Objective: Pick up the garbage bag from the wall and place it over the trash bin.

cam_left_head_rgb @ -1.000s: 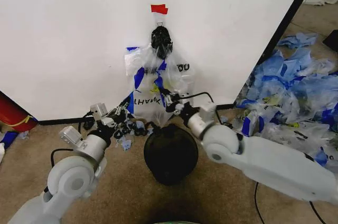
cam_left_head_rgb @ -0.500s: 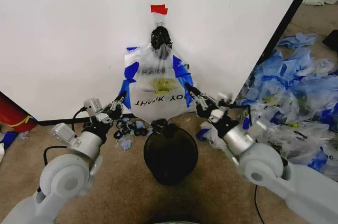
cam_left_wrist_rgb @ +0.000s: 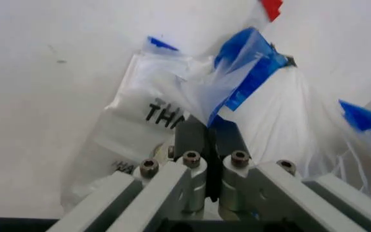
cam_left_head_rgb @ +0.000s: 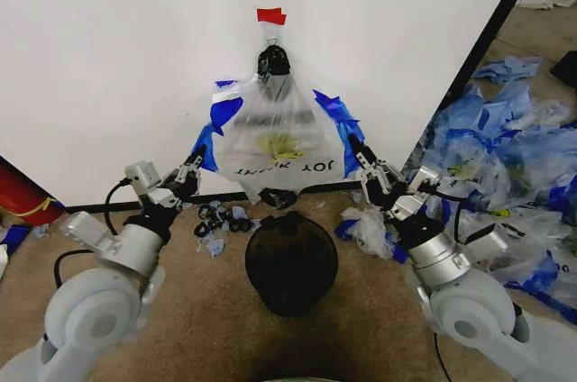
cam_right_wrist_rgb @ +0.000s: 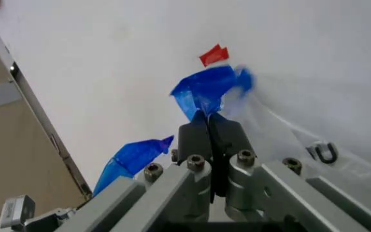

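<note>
Both my grippers are clamped on the blue handles of the thin clear plastic garbage bag [cam_left_head_rgb: 275, 143] printed with black lettering and a yellow smiley: my left gripper [cam_left_head_rgb: 192, 168] holds one handle, my right gripper [cam_left_head_rgb: 360, 159] the other, stretching its mouth wide. Its top hangs from the large white wall [cam_left_head_rgb: 117, 58] under a red tape piece [cam_left_head_rgb: 271, 15]. Unhooking and lowering it over the small round black trash bin [cam_left_head_rgb: 291, 262] below remain, I judge.

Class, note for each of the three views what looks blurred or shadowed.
Head view: a shadow pools on the carpet around the trash bin. Left wrist view: the garbage bag looks soft and smeared. Right wrist view: its blue handle blurs at the edges.
</note>
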{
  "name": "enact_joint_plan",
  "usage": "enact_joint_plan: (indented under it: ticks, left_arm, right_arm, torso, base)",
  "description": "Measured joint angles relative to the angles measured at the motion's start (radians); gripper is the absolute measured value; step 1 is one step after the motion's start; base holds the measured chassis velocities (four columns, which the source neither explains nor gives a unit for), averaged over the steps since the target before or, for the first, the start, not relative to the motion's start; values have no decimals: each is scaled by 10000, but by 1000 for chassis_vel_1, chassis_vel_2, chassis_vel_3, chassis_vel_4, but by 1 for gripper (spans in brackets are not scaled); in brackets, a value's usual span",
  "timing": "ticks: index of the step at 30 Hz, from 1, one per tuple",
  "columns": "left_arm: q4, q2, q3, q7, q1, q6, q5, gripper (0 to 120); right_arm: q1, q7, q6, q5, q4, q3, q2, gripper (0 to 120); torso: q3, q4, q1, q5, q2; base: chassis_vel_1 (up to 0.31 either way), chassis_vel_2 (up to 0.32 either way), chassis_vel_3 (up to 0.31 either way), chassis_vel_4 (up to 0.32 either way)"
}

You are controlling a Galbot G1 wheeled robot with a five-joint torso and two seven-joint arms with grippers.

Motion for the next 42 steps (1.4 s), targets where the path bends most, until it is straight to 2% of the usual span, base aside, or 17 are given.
enact_joint_plan:
  ticks: [10, 21, 29, 42]
  left_arm:
    - [-770, -397, -418, 3, 990, -245, 642, 0]
    - [-824, -1023, -446, 322, 2040, -633, 1934, 0]
    - [-817, -1262, -415, 399, 2701, -693, 2404, 0]
    - [-801, -1276, -448, 348, 3176, -657, 2682, 0]
  right_arm:
    - [-528, -292, 730, -472, 300, -59, 213, 0]
    - [-1777, -862, 1364, -1396, 540, 314, 482, 0]
    - [-2228, -622, 1368, -1579, 854, -77, 706, 0]
    - [-2428, -111, 708, -1153, 1337, -631, 947, 0]
  torso:
    - [0, 0, 0, 2, -1]
    - [0, 0, 0, 2, -2]
    - [0, 1, 0, 2, -2]
    - [0, -1, 1, 2, -2]
  base:
    - [0, 0, 0, 0]
    - [0, 0, 0, 0]
    - [0, 0, 0, 0]
    - [0, 0, 0, 0]
